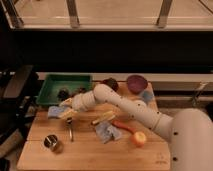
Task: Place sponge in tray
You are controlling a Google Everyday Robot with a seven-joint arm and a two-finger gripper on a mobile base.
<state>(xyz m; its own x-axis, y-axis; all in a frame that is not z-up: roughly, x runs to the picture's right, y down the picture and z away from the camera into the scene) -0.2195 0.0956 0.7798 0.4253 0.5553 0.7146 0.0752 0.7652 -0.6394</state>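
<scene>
My gripper [66, 109] is at the left of the wooden table, just in front of the green tray [50, 82]. It is shut on a blue sponge [68, 113] and holds it above the table. The white arm reaches in from the lower right across the table. The tray stands at the back left and holds two dark objects [63, 93].
On the table [100, 155] lie a yellowish strip [103, 118], a blue cloth [107, 131], a carrot [123, 127], an orange fruit [139, 138], a metal can [50, 142] and a utensil [70, 131]. A purple bowl [136, 82], a dark red fruit [111, 83] and a blue cup [146, 95] stand at the back right.
</scene>
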